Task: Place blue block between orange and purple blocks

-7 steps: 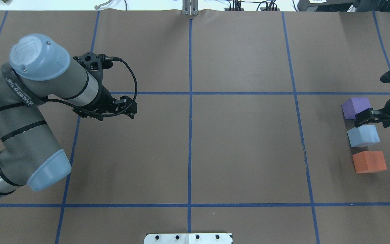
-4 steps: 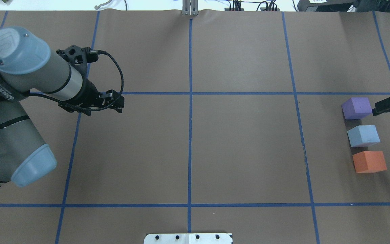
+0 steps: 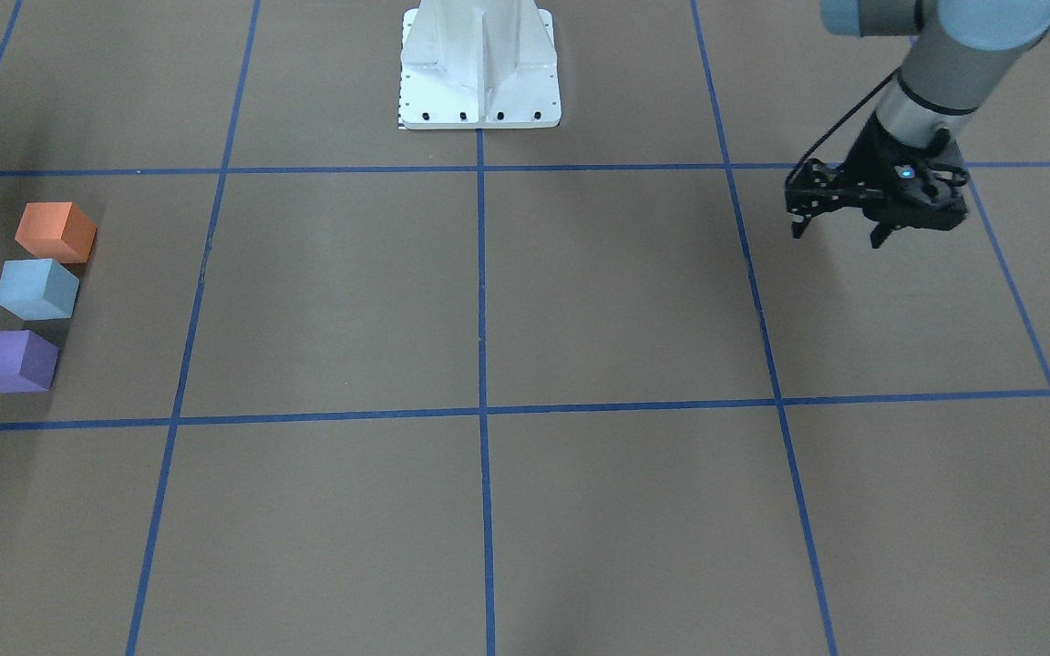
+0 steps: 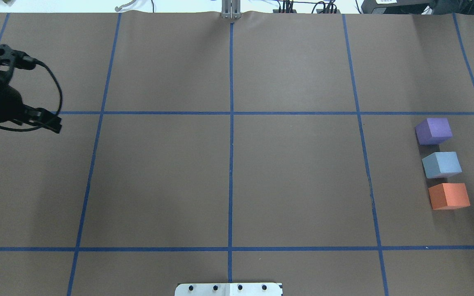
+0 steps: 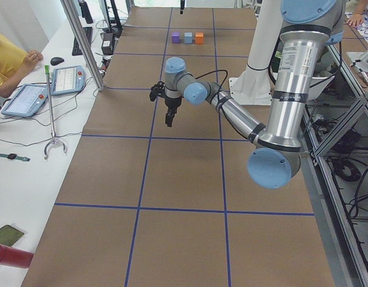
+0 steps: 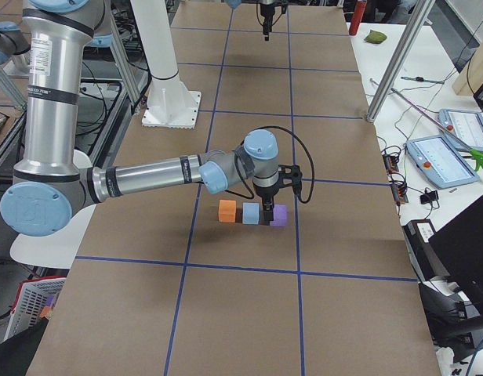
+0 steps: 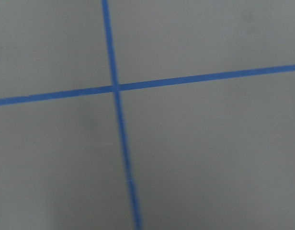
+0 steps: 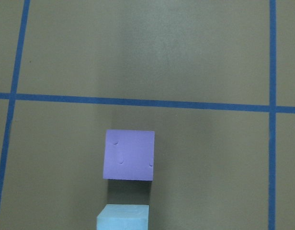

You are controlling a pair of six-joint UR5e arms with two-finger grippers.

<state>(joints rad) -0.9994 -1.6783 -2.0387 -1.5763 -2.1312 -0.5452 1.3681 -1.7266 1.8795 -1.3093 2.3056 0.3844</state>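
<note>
Both arms have pulled back since a second ago. The left gripper (image 3: 838,233) is now out by the left edge of the table (image 4: 294,185); before, it was much closer to the middle. Its two fingers are spread apart and hold nothing. It hangs well above the brown top, close to a spot where two blue tape lines (image 7: 116,87) cross. The right gripper (image 6: 266,213) has slid away from the purple block (image 4: 433,130) toward the right edge, so the view from above shows only a tiny black bit of it there. It is too hard to tell if its fingers are apart or together. Its own camera looks down on the purple block and one end of the blue block (image 4: 442,164). The three blocks have not moved. They stand in a short row near the right edge of the table. The blue block is in the middle, with the purple block on the side toward the far edge and the orange block (image 4: 449,196) on the side toward the robot. Each block is just beside the next one. The left gripper is well apart from all three.
</note>
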